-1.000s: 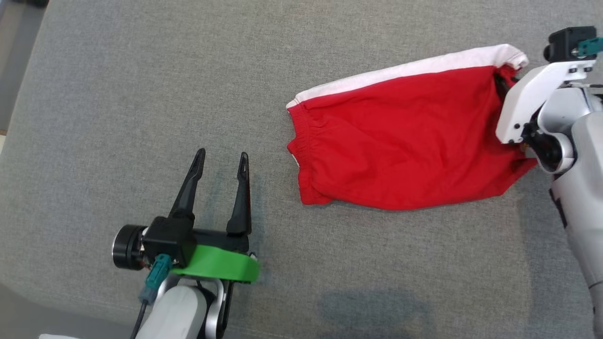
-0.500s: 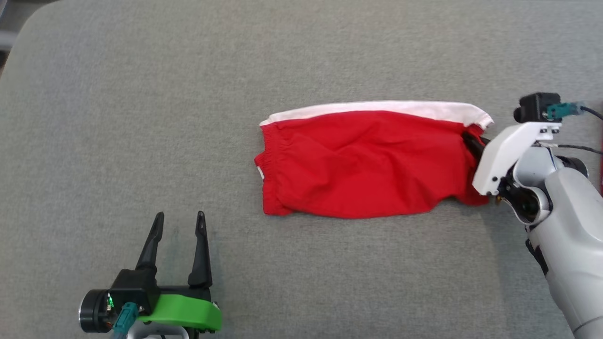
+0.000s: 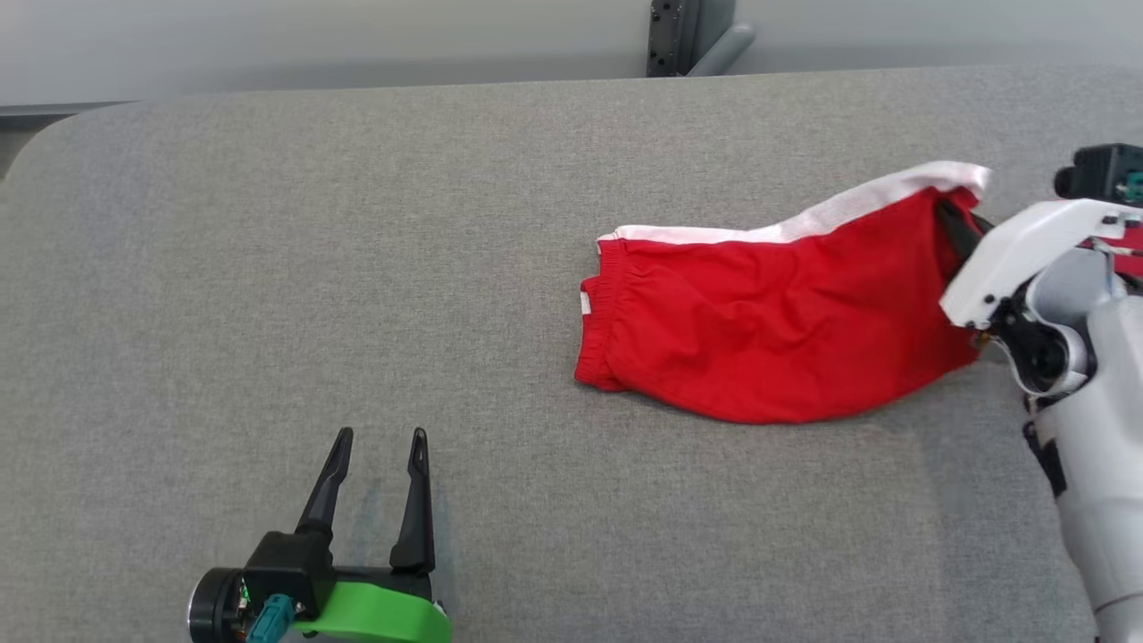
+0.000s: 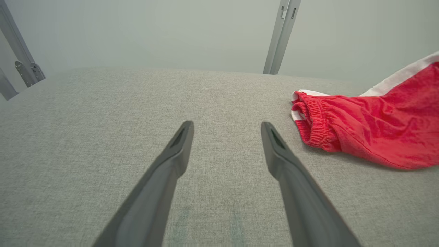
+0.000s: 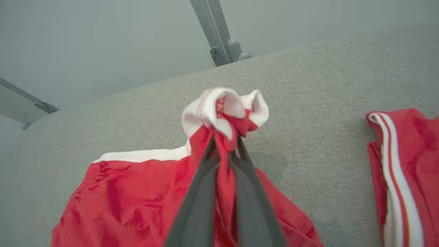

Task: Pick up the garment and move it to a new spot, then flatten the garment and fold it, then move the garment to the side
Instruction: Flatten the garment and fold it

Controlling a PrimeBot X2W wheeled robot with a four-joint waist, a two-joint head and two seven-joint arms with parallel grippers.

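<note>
Looks onto a wide surface (image 3: pixel 357 268) covered in grey woven fabric, rounded at the far left corner. Backs onto a plain pale grey wall (image 3: pixel 312 36). Shows a metal post (image 3: pixel 674 36) rising past the far edge and slanted metal struts (image 4: pixel 19 48) off to the side. Sits under soft, even light.

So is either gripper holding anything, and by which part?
The right gripper is shut on the red shorts, pinching a bunched corner by the white stripe, at the end opposite the elastic waistband. The left gripper is open and holds nothing.
</note>
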